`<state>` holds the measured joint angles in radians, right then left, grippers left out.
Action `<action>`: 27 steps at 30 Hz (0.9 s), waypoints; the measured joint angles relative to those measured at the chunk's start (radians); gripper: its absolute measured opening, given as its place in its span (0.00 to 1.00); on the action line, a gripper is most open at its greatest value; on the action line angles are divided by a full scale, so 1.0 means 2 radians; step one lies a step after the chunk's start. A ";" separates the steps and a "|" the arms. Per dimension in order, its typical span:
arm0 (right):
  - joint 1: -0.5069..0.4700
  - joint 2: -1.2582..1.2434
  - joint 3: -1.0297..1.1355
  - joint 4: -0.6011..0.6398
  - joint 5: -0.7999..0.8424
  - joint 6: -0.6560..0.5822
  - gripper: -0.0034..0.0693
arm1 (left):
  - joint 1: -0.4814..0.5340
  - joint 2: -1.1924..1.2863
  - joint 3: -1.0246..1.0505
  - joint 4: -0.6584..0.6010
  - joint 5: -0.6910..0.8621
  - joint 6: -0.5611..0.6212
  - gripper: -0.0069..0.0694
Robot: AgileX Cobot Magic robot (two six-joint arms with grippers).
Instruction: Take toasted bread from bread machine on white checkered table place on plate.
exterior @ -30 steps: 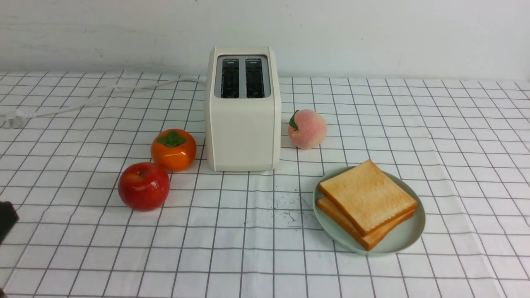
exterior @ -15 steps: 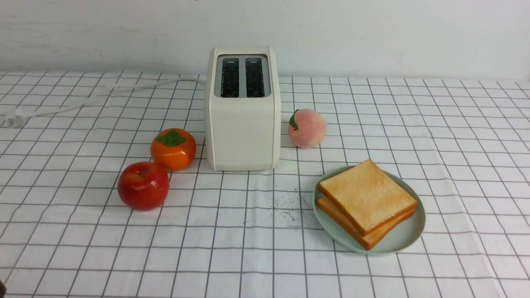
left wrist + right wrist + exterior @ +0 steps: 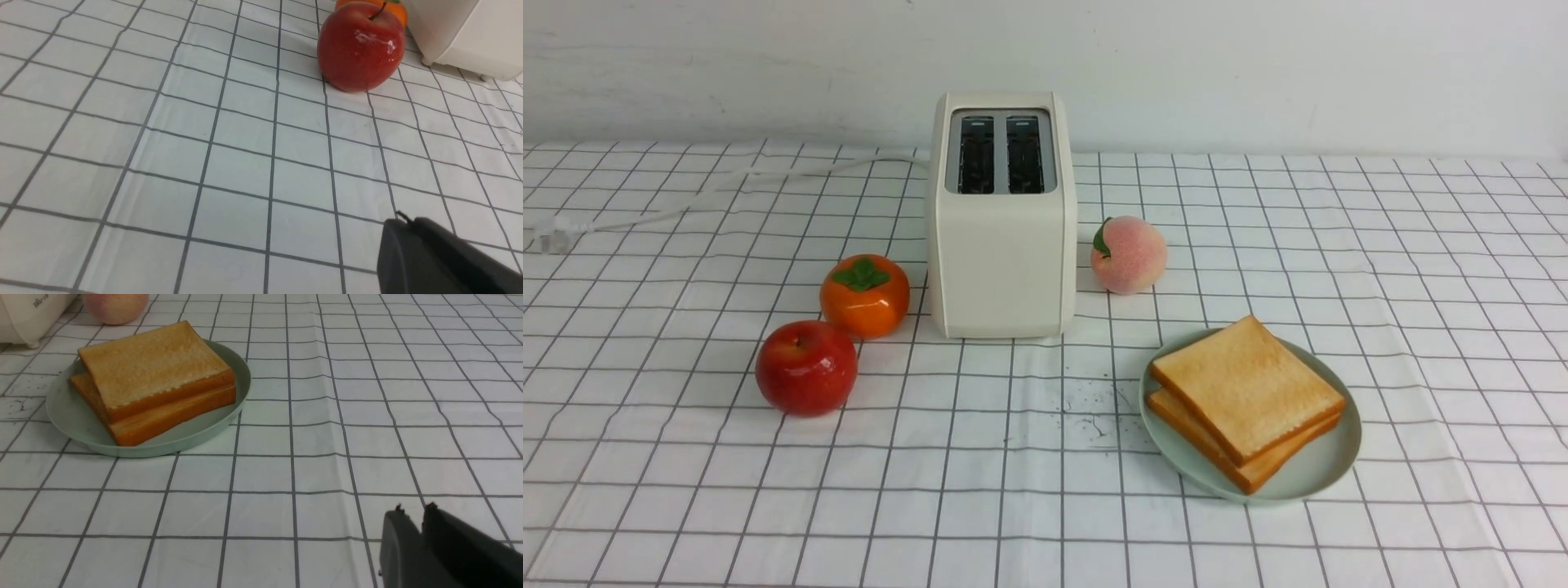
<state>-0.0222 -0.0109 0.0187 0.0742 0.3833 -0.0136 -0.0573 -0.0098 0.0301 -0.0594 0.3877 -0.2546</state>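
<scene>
Golden toast (image 3: 1246,386) is stacked on the plate (image 3: 1327,465), slots emptied; the right gripper (image 3: 412,512) is slightly open, the left gripper (image 3: 402,220) closed; the offset top slice could be knocked off.

1. On the bread machine (image 3: 28,318), in the right wrist view, you can see a small line of grey lettering on the cream side wall, near the picture's upper corner. It is too small and blurred for you to read.
2. You will find no other text, label, number or sign in any of the views.
</scene>
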 joint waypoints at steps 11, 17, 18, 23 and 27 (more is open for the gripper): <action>0.000 0.000 0.000 0.000 0.000 0.000 0.18 | 0.000 0.000 0.000 0.000 0.000 -0.001 0.07; 0.000 0.000 0.000 0.000 0.000 0.000 0.19 | 0.000 0.000 0.000 0.000 0.000 -0.001 0.07; 0.000 0.000 0.000 0.000 0.000 0.000 0.19 | 0.000 0.000 0.000 0.000 0.000 -0.001 0.07; 0.000 0.000 0.000 0.000 0.000 0.000 0.20 | 0.000 0.000 0.000 0.000 0.000 -0.001 0.07; 0.000 0.000 0.000 0.000 0.000 0.000 0.20 | 0.000 0.000 0.000 0.000 0.000 -0.001 0.07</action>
<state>-0.0222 -0.0109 0.0187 0.0742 0.3833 -0.0136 -0.0573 -0.0098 0.0301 -0.0594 0.3885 -0.2574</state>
